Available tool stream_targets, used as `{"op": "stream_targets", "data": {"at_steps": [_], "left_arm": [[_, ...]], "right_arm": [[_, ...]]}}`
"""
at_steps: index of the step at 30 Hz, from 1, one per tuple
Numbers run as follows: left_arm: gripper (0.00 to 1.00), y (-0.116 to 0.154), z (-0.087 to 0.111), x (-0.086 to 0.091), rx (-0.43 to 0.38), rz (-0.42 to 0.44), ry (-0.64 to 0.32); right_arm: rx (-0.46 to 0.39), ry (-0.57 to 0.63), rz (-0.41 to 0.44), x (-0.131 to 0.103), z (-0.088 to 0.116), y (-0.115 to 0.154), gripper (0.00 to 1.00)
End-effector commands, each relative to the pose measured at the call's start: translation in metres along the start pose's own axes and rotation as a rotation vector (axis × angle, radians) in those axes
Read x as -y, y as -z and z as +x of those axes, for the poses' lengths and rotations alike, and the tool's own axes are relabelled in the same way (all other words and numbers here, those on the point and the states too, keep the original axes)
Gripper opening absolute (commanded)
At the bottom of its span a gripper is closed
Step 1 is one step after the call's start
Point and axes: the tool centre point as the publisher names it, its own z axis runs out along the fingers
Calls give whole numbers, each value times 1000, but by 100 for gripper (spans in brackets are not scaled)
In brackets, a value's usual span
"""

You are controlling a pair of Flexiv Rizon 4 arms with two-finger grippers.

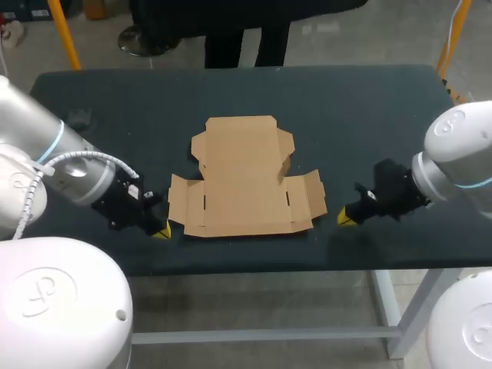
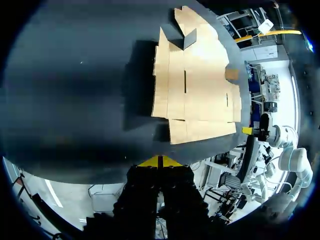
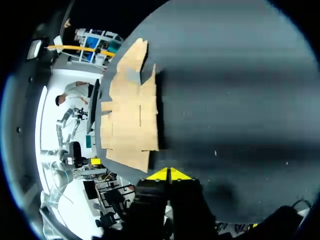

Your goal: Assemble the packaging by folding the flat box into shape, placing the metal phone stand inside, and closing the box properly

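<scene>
Casing of my left arm (image 1: 46,146) came in from the left edge of the head view, and its left gripper (image 1: 161,231) hung low over the dark tabletop (image 1: 354,108) in the lower left of the middle. In the left wrist view the left gripper (image 2: 160,161) had its two yellow tips pressed together with only a thin seam between them and nothing held. It pointed at the near corner of the flat box (image 2: 197,85), close to the cardboard but apart from it.

At the centre of the head view lay the flat box (image 1: 244,178), an unfolded brown cardboard blank spread on the tabletop. Its side flaps reached out to lower left and lower right, and a narrower panel ran toward the upper middle. One small flap (image 1: 285,160) at its right edge looked a little raised; the outer side flaps were tilted up too.

Right of the cardboard, near its right flap without touching it, sat the right gripper (image 1: 347,219), carried in by my right arm (image 1: 453,157) from the right edge. The right wrist view showed the right gripper (image 3: 170,174) closed as well, tips meeting, empty, with the flat box (image 3: 131,115) just ahead and to one side.
</scene>
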Motion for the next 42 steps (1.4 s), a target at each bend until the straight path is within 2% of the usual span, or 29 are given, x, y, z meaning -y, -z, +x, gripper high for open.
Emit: {"op": "stream_targets", "data": {"at_steps": [1,13,24,29,42], "left_arm": [[0,-12,-4,5,-9,-10,2],[0,-20,-19,10,-44,-29,14],[0,-25,-22,13,-57,-35,12],[0,-27,-23,15,-59,-35,11],[0,-33,-25,19,-58,-37,3]], "right_arm": [[-18,4,13,-2,-2,-5,0],[-39,-21,45,0,4,-18,0],[-73,-85,78,-3,6,-36,0],[-60,-122,85,-3,10,-43,0],[-44,-132,107,-1,21,-54,0]]}}
